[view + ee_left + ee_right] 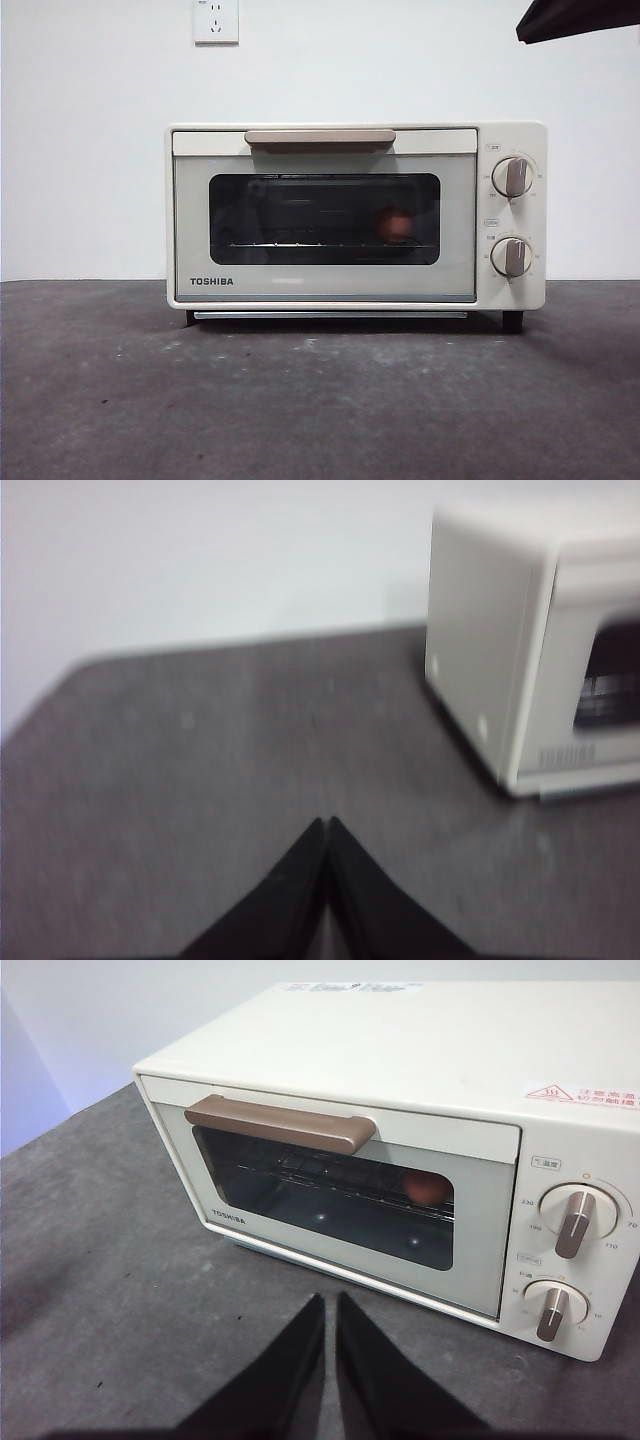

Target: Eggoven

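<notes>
The cream TOSHIBA toaster oven (355, 215) stands on the dark table with its door closed. The reddish-brown egg (396, 225) lies on the rack inside, at the right behind the dark glass; it also shows in the right wrist view (429, 1189). The bar handle (279, 1124) and two dials (573, 1222) face my right gripper (329, 1305), which is shut and empty, above the table in front of the oven door. My left gripper (327, 827) is shut and empty, above the table off the oven's left side (480, 630). A black arm tip (575, 17) shows at the top right of the front view.
A grey-black table (320, 400) stretches in front of the oven. A white wall with a power socket (216, 20) stands behind it.
</notes>
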